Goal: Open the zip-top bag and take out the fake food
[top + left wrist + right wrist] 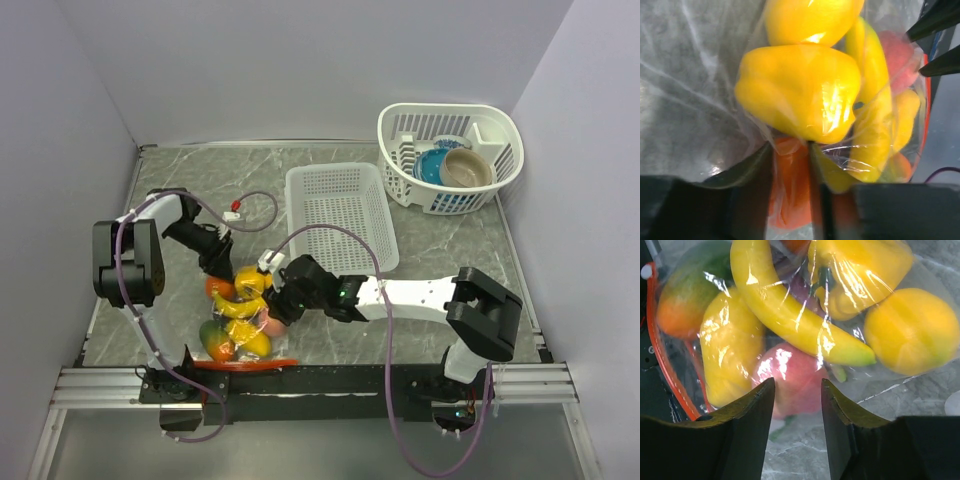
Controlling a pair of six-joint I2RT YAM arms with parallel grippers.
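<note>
We are seeing the zip-top bag [240, 330] lying on the grey marbled table [450, 250] near its front edge, between the two arms. Its orange-red zip strip [245, 364] is running along the side nearest the arm bases. The clear plastic is crinkling and catching glare, and the fake food [245, 305] is crowding together inside it: a yellow pepper [800, 90], a long yellow banana [790, 310], a pink-red fruit [790, 375], a green-orange mango [687, 295], a round yellow fruit [912, 330] and an orange piece [790, 185].

The left gripper [790, 150] is reaching down at the far end of the bag, its fingers straddling the orange piece through the film. We are not managing to tell whether they are pinching it or merely standing around it. The right gripper [797, 385] is hovering at the bag's right side with its jaws spread, the pink-red fruit sitting just beyond the tips and bare table showing in the gap.
</note>
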